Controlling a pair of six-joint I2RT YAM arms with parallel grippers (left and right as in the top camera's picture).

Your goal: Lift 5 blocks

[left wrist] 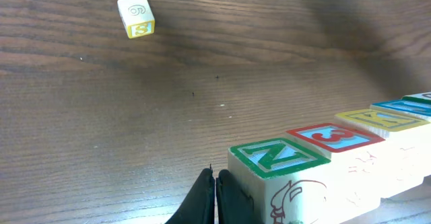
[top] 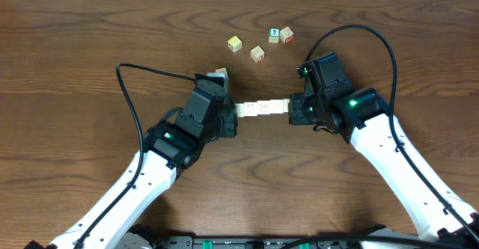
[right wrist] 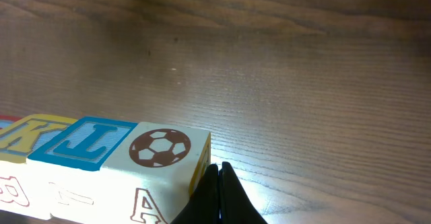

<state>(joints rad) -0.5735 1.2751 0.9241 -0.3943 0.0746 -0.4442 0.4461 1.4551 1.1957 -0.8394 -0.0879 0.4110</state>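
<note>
Looking at the row of blocks (top: 262, 108) mid-table, squeezed end to end between the two arms. Counting five from the left wrist view: green-edged N block (left wrist: 276, 155), red 3 block (left wrist: 333, 138), yellow K block (left wrist: 377, 120), blue-edged block (left wrist: 404, 107), then a fifth barely inside the frame edge. Reading the left gripper (top: 236, 112) as fully closed — nothing between its fingers, tip pushed against the N end. Same for the right gripper (top: 292, 108): pinched together, empty, butted against the soccer-ball block (right wrist: 159, 148) at the opposite end. The row hangs well clear of the table. Spotting four loose cubes (top: 257, 53), two of them nearly touching, toward the far side, plus a cream cube (top: 220, 75) just behind the left arm.
</note>
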